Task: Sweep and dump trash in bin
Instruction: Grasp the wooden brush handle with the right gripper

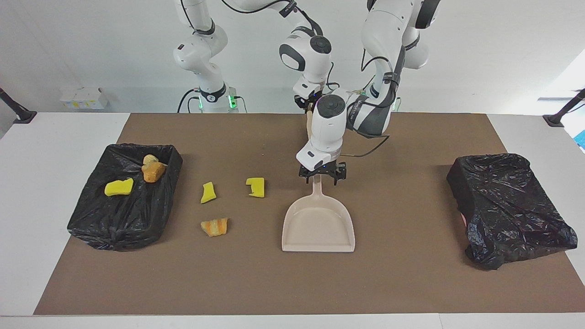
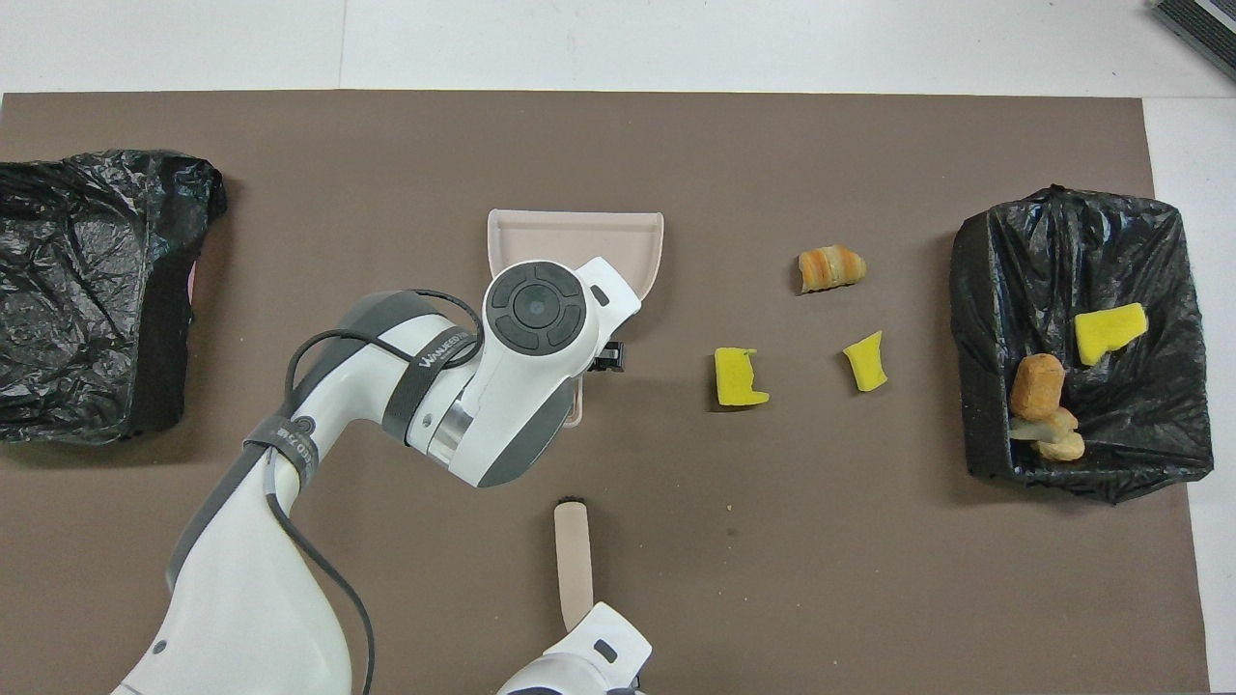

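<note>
Trash scraps (image 1: 215, 208) lie on the counter (image 1: 411, 283) beside the dustpan (image 1: 318, 226), toward the right arm's end, where the right end effector (image 2: 579, 627) clenches the brush (image 2: 572, 560); the released left end effector (image 1: 322, 176) hangs over the dustpan handle.

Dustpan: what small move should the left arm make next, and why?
Probably close the left gripper on the dustpan handle: it stands open right at the handle, the right gripper holds the brush, and three scraps lie loose beside the pan.

smooth plastic dustpan (image 1: 318, 227), spongy yellow trash (image 1: 256, 187), crinkled glossy bin liners (image 1: 507, 210).
</note>
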Tool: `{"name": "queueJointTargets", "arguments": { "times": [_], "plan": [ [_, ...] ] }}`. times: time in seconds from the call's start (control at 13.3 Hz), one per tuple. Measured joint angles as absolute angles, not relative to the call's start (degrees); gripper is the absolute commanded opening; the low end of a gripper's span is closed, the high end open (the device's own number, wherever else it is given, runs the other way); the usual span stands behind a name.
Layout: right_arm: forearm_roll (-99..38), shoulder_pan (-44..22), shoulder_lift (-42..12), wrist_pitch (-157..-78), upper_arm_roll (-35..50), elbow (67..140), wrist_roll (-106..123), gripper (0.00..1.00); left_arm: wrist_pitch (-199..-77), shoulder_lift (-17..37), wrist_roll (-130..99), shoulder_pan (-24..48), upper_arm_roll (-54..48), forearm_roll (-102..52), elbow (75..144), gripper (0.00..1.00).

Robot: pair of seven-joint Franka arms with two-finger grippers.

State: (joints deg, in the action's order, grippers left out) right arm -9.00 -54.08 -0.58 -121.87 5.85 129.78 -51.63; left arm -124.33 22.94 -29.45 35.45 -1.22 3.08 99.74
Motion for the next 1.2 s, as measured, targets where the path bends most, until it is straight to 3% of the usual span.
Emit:
{"name": "queueJointTargets", "arguments": {
  "times": [0.3,0.53,0.83,0.98,1.05,1.2],
  "plan": [
    [-9.0,-48.6,5.6,-110.7,5.6,128.5,-50.0,0.00,-124.5,23.5,-29.8,35.5,-1.2,3.2,98.4,0.98],
    [-8.5,-42.1,10.6,-103.1,5.4,128.5,-44.0,0.00,-124.5,23.5,-30.2,35.5,-1.2,3.2,98.2,0.66],
    [-3.6,-34.7,12.6,-100.0,5.3,128.6,-36.1,0.00,-124.8,23.5,-31.0,35.6,-1.3,3.1,98.2,0.43],
    [-0.4,-32.4,12.6,-100.0,5.3,128.6,-33.2,0.00,-125.0,23.5,-31.0,35.6,-1.4,3.1,98.2,0.23],
    [1.1,-31.6,12.5,-100.0,5.3,128.6,-32.4,0.00,-125.0,23.5,-31.0,35.6,-1.4,3.1,98.2,0.18],
    [4.0,-30.4,12.2,-100.0,5.3,128.5,-31.1,0.00,-124.9,23.5,-31.0,35.6,-1.5,3.1,98.1,0.17]
  ]
}}
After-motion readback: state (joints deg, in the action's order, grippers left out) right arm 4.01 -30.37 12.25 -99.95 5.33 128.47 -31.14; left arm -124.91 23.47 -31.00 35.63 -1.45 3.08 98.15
